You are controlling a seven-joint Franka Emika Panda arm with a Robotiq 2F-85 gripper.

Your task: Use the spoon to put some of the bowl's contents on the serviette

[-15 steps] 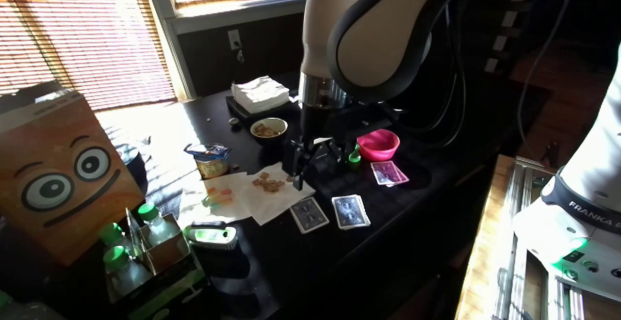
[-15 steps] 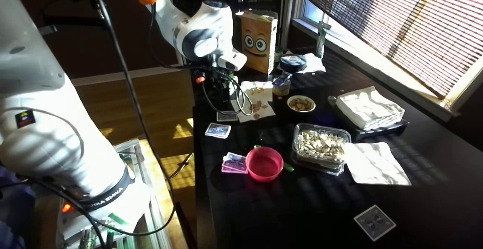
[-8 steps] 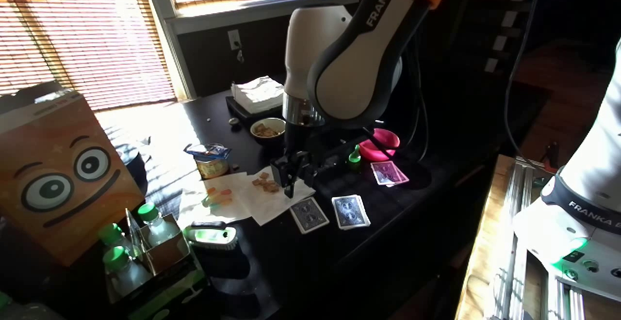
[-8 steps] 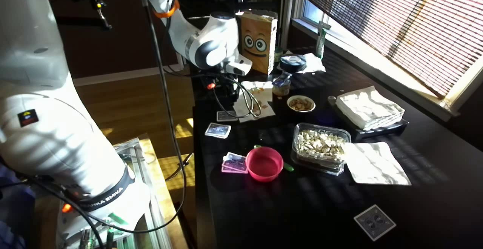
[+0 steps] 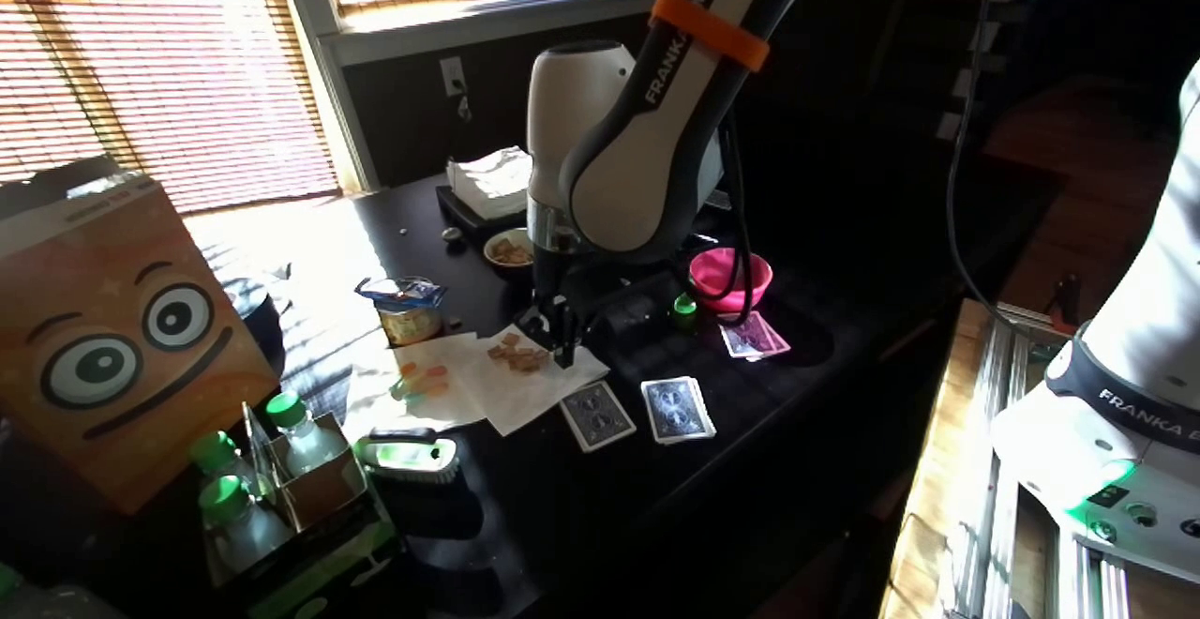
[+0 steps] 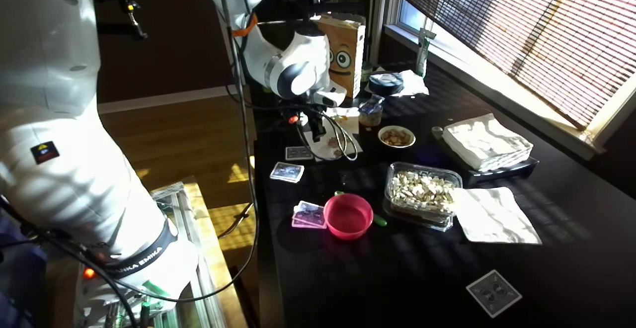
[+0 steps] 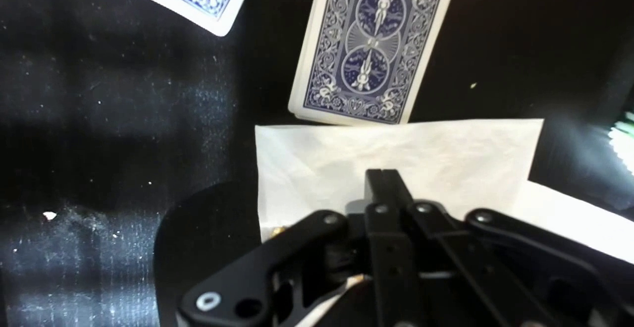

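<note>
White serviette (image 7: 441, 163) under the end effector (image 7: 381, 171), fingers together, broad tabletop (image 7: 124, 114) beyond one edge

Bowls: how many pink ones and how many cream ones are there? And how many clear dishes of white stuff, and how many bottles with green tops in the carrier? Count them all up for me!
Pink bowl: 1
Cream bowl: 1
Clear dish of white stuff: 1
Green-topped bottles showing in the carrier: 3
Total: 6

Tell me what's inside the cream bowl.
The cream bowl holds brown pieces, seen in both exterior views. Its bottom and anything beneath the pieces are hidden; in an exterior view the arm also covers part.
</note>
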